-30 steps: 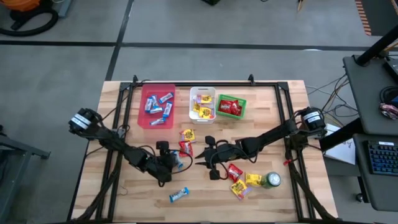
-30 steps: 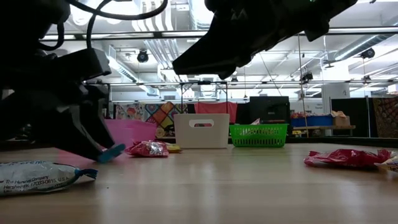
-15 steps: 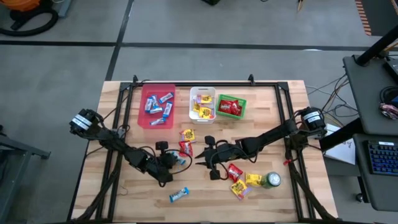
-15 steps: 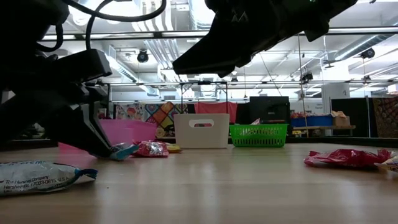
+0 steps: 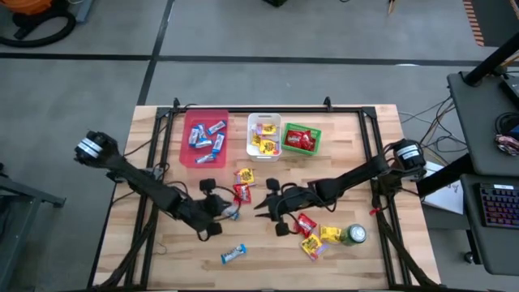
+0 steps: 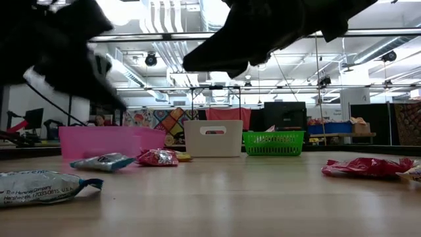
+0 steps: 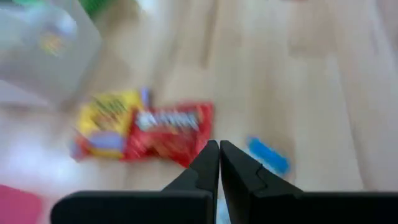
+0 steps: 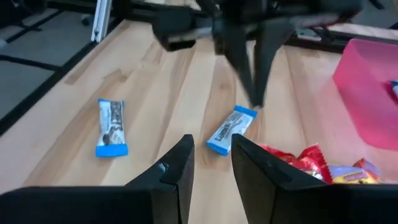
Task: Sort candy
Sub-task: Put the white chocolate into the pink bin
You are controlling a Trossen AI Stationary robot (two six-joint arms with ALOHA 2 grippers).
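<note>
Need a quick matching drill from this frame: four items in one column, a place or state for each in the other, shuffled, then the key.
Column 1
1. pink bin
2. green basket
3. green can
4. left gripper

Column 2
A. holds red packets
B. fingers shut, empty, just above a blue bar
C. holds blue-and-silver bars
D. stands on the table near the right arm, beside loose yellow packets

Pairs: 1-C, 2-A, 3-D, 4-B
</note>
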